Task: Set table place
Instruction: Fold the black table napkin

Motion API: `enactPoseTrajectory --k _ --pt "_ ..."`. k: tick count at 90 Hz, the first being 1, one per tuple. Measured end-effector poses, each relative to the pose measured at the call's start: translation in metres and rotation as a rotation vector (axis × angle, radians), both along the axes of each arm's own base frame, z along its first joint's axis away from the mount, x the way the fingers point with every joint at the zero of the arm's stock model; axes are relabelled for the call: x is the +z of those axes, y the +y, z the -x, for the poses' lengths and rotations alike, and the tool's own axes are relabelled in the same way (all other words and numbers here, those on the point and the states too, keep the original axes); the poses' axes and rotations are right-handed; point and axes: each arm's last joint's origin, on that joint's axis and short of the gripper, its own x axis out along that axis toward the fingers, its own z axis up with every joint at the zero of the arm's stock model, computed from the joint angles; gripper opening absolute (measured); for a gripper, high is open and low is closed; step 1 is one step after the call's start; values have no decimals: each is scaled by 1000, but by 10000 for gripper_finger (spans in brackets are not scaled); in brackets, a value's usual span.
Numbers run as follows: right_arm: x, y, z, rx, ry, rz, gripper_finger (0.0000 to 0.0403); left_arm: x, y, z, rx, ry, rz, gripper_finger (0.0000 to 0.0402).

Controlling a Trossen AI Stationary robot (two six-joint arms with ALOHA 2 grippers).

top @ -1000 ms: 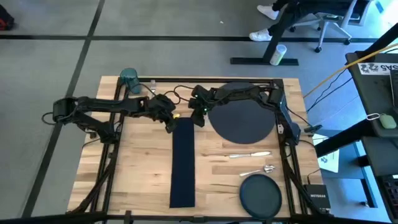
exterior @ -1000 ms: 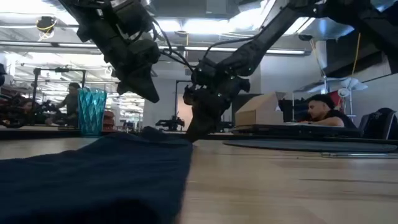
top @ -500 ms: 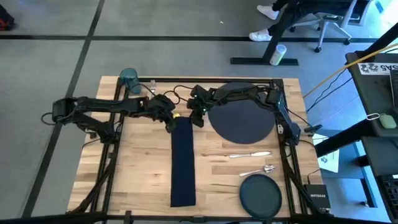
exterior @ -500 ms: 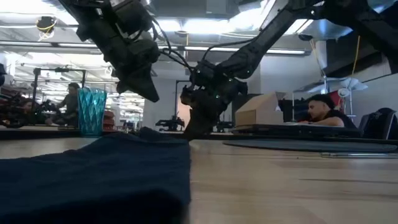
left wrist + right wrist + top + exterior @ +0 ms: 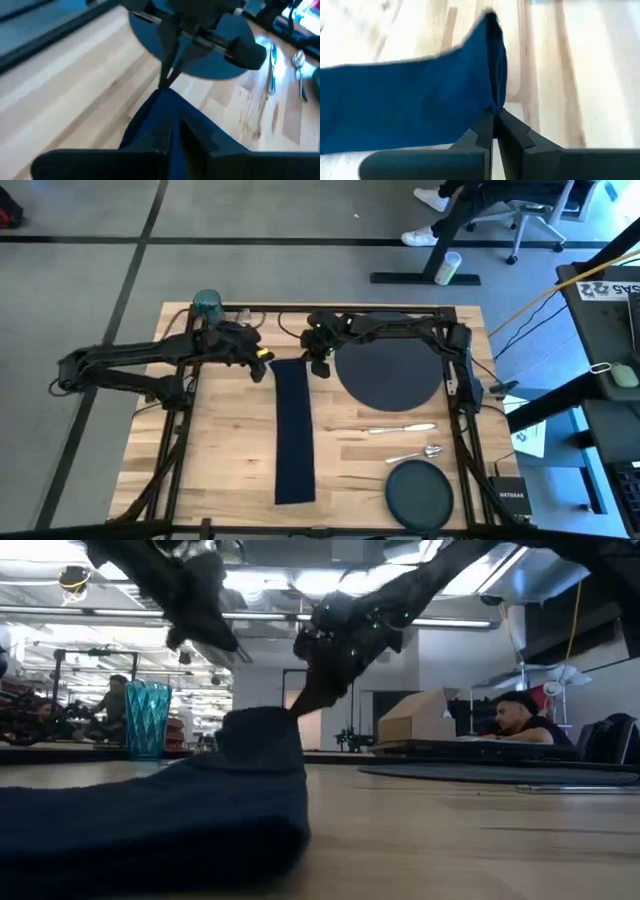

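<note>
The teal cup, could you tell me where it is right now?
In the high view the teal cup stands at the table's far left corner, just beyond the left gripper.

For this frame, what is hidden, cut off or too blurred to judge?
- Left gripper: open or shut is unclear; it is small in the high view, cropped in the low view.
- Fork, knife or spoon: the cutlery is too small in the high view and blurred in the left wrist view.
- Small plate: absent from the low view.
- Napkin: near end blurred in the low view.
</note>
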Motion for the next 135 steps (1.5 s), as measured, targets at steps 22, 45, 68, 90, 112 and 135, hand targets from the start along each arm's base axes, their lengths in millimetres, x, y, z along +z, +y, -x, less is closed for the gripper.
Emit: enactPoseTrajectory --k 22,45,68,90,112,135 --pt "34 23 2 43 -77 78 0 19 -5 43 69 -62 -27 14" --pt "66 73 1 113 -146 175 0 17 -4 61 125 -28 -13 14" --pt "72 128 -1 152 -139 265 0 -25 -3 58 163 -10 50 14" --pt "72 180 1 185 -139 339 0 -57 -9 53 143 -37 103 14" --pt "72 224 7 220 -148 363 0 -56 -19 48 70 -67 103 14" --pt "69 259 15 217 -144 365 0 -54 -25 45 28 -90 97 14"
